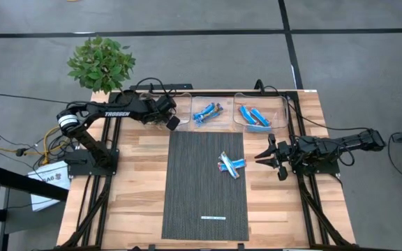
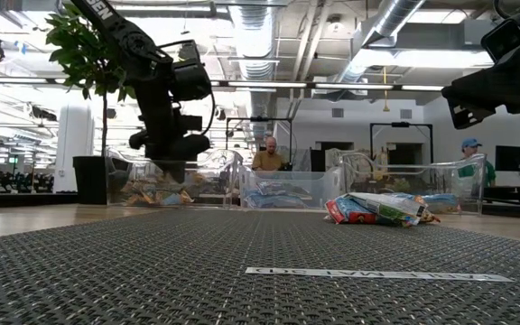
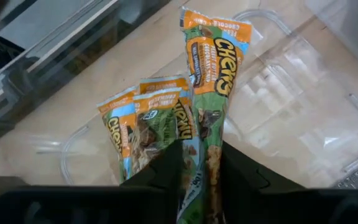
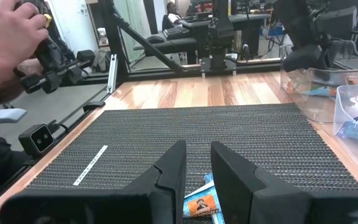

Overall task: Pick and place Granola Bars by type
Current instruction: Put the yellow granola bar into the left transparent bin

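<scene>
Over the clear plastic left bin [image 3: 303, 81], our left gripper [image 3: 199, 163], clamped on a green-and-orange foil granola bar [image 3: 213, 68], should drop low and release among its matching bars [image 3: 145, 121], while our right gripper [image 4: 197, 163] waits, fingers nearly closed, to the right of the mat's pile [image 1: 232, 164].

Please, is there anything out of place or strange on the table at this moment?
Nothing is spilled or damaged. A few granola bars lie in a loose, crossed heap on the dark mat, not yet sorted into the clear bins. The left gripper holds one green bar over a bin.
</scene>
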